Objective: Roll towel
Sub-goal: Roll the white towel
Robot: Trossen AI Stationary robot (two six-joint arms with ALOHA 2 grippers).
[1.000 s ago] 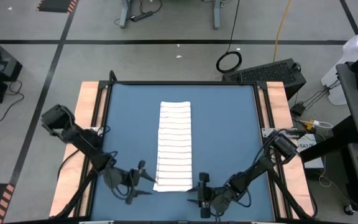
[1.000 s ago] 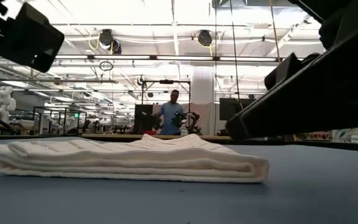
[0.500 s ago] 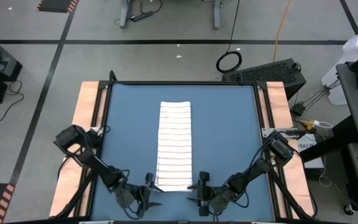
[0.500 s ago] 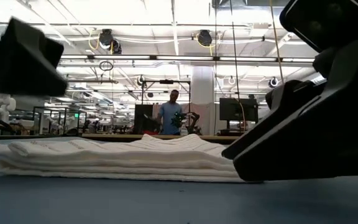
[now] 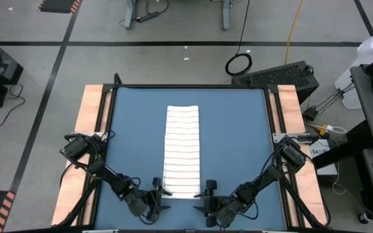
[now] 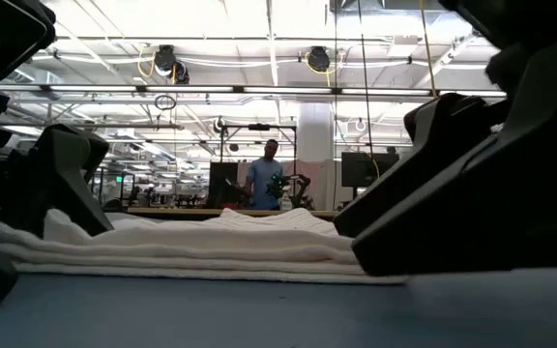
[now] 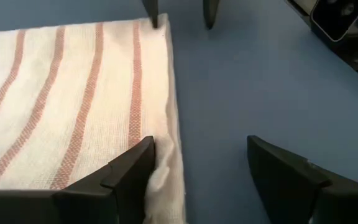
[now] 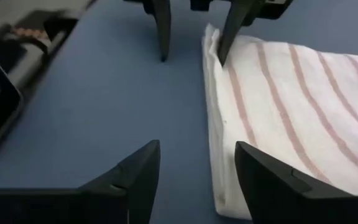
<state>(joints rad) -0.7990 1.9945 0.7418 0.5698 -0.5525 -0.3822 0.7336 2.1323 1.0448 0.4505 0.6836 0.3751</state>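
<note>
The towel [image 5: 182,149], white with narrow reddish stripes, lies folded into a long narrow strip down the middle of the blue table, several layers flat on the top [image 6: 211,253]. My left gripper [image 5: 162,196] is open at the strip's near-left corner. One finger is over the cloth and the other over bare table [image 7: 201,140]. My right gripper [image 5: 203,197] is open at the near-right corner and straddles the near edge the same way [image 8: 197,144]. My left gripper has one fingertip [image 7: 135,167] down on the top layer at the towel's near-left corner [image 7: 161,173], where the cloth puckers beside it. It comes slanting down from the table's left. The towel stays flat on the table. My right gripper has one finger [image 8: 272,177] over the near-right corner; whether it touches the cloth, I cannot tell.
Bare blue tabletop [image 5: 131,129] lies on both sides of the strip and beyond its far end. Wooden rails [image 5: 89,129] run along the left and right sides. The table's near edge is just behind both grippers. A person [image 6: 264,179] stands far off in the room.
My left gripper has come down and moved toward the table's near edge and right, onto the towel's near-left corner, staying open. The towel has not moved.
</note>
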